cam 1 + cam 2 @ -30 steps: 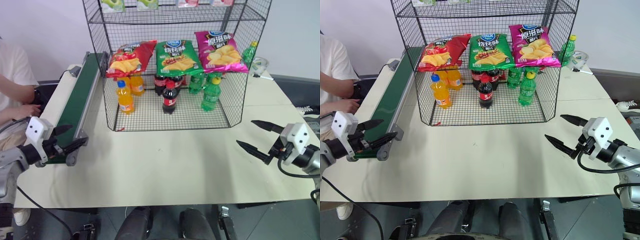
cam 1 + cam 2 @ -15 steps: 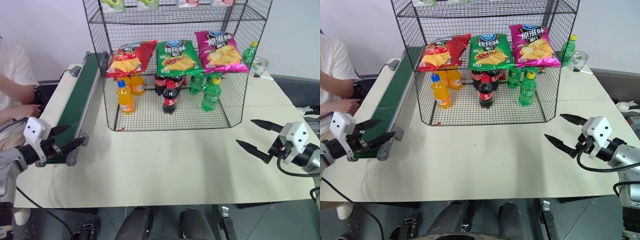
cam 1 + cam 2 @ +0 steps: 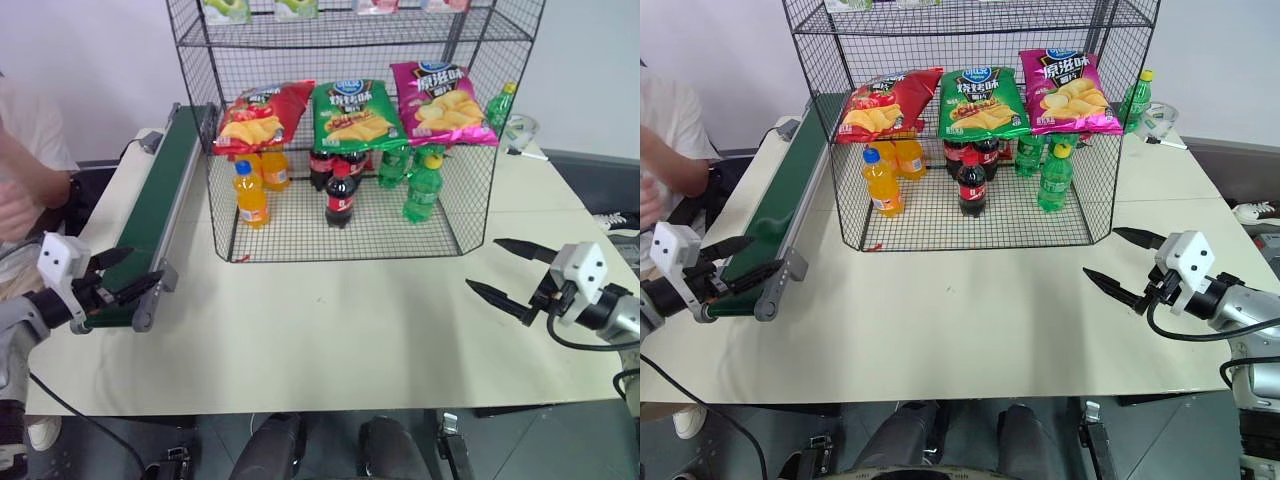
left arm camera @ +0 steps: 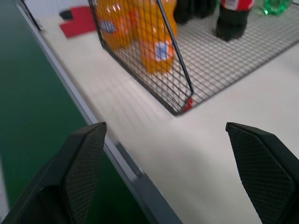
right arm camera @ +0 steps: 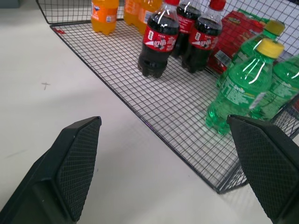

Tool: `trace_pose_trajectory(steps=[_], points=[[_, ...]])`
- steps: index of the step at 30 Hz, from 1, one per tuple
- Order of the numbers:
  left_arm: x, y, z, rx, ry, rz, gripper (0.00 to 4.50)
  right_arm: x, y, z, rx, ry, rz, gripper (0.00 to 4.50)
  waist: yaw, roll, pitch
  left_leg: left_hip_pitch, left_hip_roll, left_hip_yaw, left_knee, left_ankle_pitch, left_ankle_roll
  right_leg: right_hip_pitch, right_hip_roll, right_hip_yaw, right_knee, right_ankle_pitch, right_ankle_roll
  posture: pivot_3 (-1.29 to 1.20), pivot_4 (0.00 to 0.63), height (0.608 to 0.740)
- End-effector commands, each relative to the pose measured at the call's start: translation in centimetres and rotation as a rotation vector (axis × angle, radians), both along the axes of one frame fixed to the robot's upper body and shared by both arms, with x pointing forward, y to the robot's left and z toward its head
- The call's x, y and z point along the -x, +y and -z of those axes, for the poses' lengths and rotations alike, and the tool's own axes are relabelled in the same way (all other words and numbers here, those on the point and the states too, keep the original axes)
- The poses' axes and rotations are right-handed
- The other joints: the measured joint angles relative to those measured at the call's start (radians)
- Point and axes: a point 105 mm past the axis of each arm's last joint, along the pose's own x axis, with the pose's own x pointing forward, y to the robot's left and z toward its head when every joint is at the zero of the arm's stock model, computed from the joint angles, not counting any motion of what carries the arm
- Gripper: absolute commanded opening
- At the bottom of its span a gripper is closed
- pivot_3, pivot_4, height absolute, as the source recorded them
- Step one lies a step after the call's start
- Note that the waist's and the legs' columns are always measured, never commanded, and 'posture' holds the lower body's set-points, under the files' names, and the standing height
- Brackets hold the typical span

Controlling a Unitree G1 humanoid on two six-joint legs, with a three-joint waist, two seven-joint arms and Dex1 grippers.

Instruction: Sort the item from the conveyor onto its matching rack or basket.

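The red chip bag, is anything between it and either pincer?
The red chip bag already lies on the wire rack's shelf with the green and pink bags. The open left pincer hovers by the conveyor, the open right pincer over bare table; the rack's mesh side stands between.

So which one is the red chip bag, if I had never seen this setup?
Find the tall wire-mesh rack standing on the table. On its shelf above the drink bottles, three chip bags lie in a row; the red chip bag is the one nearest the green conveyor. Its neighbours are green and magenta-pink; it alone is red, showing yellow chips.
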Motion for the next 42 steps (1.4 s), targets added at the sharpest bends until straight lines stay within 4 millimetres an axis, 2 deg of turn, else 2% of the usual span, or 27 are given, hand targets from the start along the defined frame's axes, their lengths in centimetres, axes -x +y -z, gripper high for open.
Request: trace_pose_trajectory(steps=[1, 4, 13, 30, 37, 42], points=[[0.3, 0.0, -0.5, -0.041, -0.047, 0.012, 4.27, -0.1, 0.1, -0.9, 0.007, -0.044, -0.009, 4.5, -0.001, 0.0, 0.0, 0.0, 0.0, 0.0, 0.0, 0.0, 0.0, 0.0, 0.0, 0.0, 0.0, 0.0, 0.0, 0.0, 0.15, 0.74], [-0.1, 0.1, -1.0, -0.029, -0.069, -0.001, 4.27, -0.1, 0.3, -0.9, 0.009, -0.046, -0.014, 4.5, 0.002, 0.0, 0.0, 0.0, 0.0, 0.0, -0.001, 0.0, 0.0, 0.0, 0.0, 0.0, -0.001, 0.0, 0.0, 0.0, 0.15, 0.74], [-0.3, -0.2, -0.5, -0.036, -0.073, 0.004, 4.27, -0.2, 1.0, -0.8, -0.002, -0.05, -0.031, 4.5, 0.001, 0.0, 0.0, 0.0, 0.0, 0.0, -0.001, 0.0, 0.0, 0.0, 0.0, 0.0, -0.001, 0.0, 0.0, 0.0, 0.15, 0.74], [0.2, -0.9, -0.5, -0.023, -0.101, 0.029, 4.27, -0.4, 1.6, -0.7, -0.008, -0.049, -0.062, 4.5, 0.001, 0.0, 0.0, 0.0, 0.0, 0.0, -0.001, 0.0, 0.0, 0.0, 0.0, 0.0, -0.001, 0.0, 0.0, 0.0, 0.15, 0.74], [0.7, -0.9, -0.3, -0.029, -0.098, 0.019, 4.27, -0.4, 3.9, -1.5, -0.041, -0.069, -0.131, 4.5, 0.0, 0.0, 0.0, 0.0, 0.0, 0.0, -0.001, 0.0, 0.0, 0.0, 0.0, 0.0, -0.001, 0.0, 0.0, 0.0, 0.15, 0.74], [0.6, -0.7, -0.2, -0.054, -0.127, -0.025, 4.27, -1.0, 4.8, -1.1, -0.039, -0.069, -0.145, 4.5, 0.002, 0.0, 0.001, 0.0, 0.0, 0.0, -0.001, 0.0, 0.0, 0.0, 0.0, 0.0, -0.001, 0.0, 0.0, 0.0, 0.15, 0.74]])
